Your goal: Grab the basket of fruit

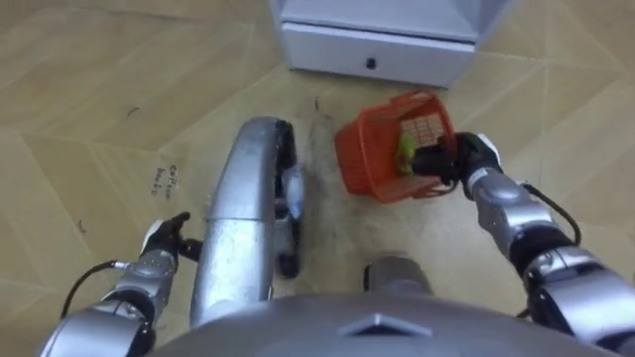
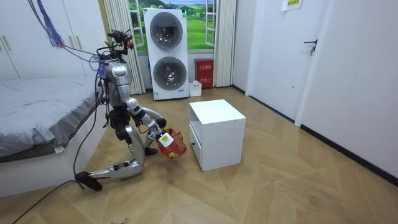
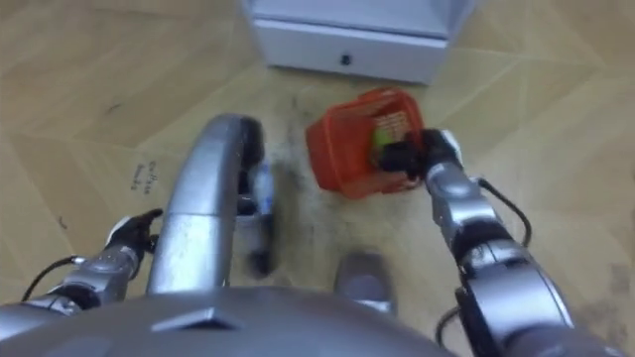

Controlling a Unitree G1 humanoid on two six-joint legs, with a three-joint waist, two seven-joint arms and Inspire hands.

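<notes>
Wood floor [image 1: 99, 99] near white cabinet [image 1: 377, 50], tilted fruit basket [image 1: 372, 149] apart from it, right robot hand [image 1: 463, 159] tight on rim.

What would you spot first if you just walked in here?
The bright orange basket, tilted, with green fruit inside, gripped at its rim by the robot's right hand, just before the white cabinet. Next, the robot kneeling on the wooden floor between bed and cabinet, its left hand low beside it.
</notes>
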